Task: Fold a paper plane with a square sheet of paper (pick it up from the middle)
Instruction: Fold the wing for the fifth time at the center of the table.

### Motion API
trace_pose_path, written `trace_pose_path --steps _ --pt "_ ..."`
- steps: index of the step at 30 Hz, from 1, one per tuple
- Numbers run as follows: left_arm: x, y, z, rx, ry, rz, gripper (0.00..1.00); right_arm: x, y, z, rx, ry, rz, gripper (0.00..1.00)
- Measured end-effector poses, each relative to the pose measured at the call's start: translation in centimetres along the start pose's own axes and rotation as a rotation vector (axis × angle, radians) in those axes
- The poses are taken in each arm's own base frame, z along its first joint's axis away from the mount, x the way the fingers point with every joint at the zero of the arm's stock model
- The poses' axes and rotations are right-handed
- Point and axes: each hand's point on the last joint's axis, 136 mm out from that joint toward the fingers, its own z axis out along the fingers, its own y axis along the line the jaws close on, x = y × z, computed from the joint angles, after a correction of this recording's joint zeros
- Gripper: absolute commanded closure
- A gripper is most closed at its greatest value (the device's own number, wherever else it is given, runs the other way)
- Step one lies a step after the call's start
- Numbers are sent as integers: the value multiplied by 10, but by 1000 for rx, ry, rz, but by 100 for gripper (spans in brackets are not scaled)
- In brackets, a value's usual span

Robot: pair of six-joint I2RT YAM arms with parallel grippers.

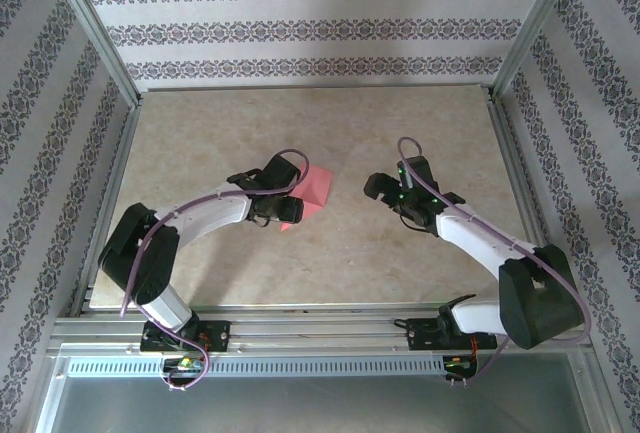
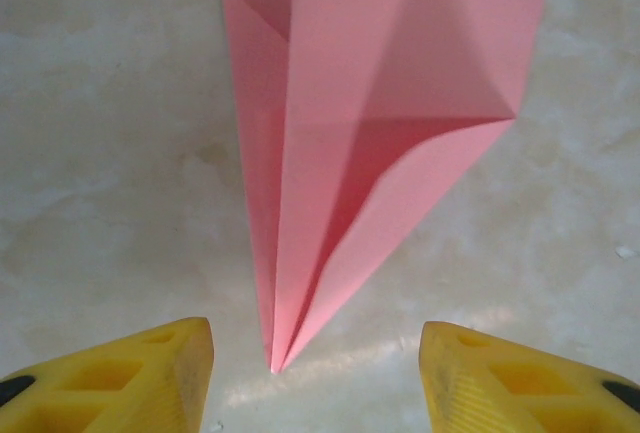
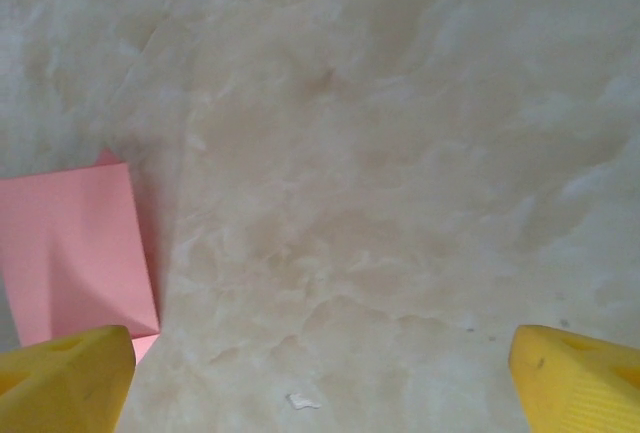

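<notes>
Paper plane (image 2: 340, 103) lies flat, nose toward the spread left tool (image 2: 315, 358).

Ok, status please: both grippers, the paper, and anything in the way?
Left gripper open, straddling the tip of the paper plane. Right gripper open above the table, beside the plane. Plane on table, not gripped. Nothing in the way.

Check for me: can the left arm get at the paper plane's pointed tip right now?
Probably yes. The left fingers stand open over the table, and the paper plane has its tip lying between them with nothing in the way. Thin paper may resist pinching.
</notes>
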Motion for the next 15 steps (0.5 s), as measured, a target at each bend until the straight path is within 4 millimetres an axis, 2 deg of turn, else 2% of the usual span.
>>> trace_pose_path --steps 7,15 --pt "-10 11 21 -6 -1 -62 48 15 26 16 -70 76 -15 5" --pt "-13 20 35 -13 6 -119 71 33 46 34 -132 170 -9 6"
